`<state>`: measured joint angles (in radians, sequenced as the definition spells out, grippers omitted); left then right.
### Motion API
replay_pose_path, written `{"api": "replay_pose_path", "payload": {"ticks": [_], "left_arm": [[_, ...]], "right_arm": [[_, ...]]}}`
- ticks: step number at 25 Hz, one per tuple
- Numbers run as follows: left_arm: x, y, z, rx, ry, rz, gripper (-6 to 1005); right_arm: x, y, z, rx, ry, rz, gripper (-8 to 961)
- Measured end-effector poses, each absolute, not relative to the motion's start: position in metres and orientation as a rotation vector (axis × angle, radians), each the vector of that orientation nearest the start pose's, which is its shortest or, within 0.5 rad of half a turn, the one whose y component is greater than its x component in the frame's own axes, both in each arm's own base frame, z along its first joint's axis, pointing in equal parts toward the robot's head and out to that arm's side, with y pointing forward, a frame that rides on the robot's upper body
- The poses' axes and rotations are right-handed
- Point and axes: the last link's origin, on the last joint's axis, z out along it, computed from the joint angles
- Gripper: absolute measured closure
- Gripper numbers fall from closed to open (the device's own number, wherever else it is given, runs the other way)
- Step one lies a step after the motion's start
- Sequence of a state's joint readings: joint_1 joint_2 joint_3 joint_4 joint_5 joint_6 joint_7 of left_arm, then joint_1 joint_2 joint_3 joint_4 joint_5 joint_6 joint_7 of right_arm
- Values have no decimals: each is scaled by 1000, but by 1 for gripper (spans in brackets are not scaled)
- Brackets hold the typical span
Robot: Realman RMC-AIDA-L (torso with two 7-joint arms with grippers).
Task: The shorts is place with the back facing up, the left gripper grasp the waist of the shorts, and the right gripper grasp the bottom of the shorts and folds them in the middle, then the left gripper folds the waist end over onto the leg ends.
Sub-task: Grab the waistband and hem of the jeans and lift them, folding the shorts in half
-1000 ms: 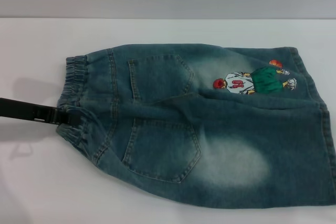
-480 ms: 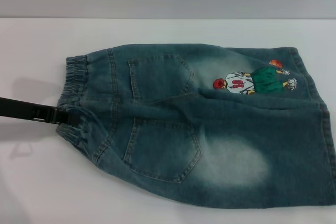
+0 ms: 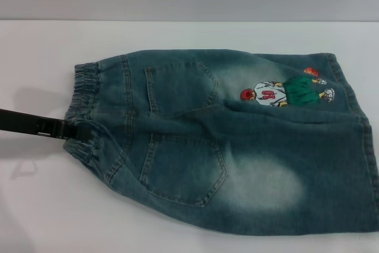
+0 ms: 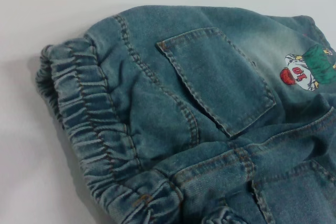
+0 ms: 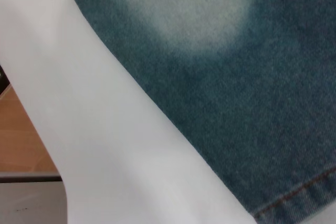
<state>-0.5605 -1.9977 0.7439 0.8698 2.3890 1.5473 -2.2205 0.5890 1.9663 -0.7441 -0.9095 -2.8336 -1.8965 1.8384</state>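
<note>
Left gripper [image 3: 70,130] pinching the waist of the shorts [image 3: 89,111], holding still. Shorts [image 3: 237,146] flat, back up. Grip seemingly set; lengthwise fold pending. Right gripper unseen.

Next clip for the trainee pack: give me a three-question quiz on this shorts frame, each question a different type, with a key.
1. True or false: the shorts lie with the back pockets facing up.
2. Multiple choice: where does the left tool meet the garment? A) at a leg hem B) at the waist of the shorts C) at the cartoon print
3. Short answer: which end of the shorts points to the robot's right in the head view?

Key:
1. True.
2. B.
3. The leg ends, on the white table. The right tool itself is not visible in any view.
</note>
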Motion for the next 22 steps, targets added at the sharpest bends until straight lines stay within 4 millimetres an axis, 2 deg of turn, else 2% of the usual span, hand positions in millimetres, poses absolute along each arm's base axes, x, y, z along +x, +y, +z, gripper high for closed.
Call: {"api": "replay_pose_path", "payload": {"ticks": [22], "left_arm": [[-295, 347, 48, -2452, -1489, -127, 928]], "right_arm": [[311, 301, 69, -2871, 1129, -612, 185]]}}
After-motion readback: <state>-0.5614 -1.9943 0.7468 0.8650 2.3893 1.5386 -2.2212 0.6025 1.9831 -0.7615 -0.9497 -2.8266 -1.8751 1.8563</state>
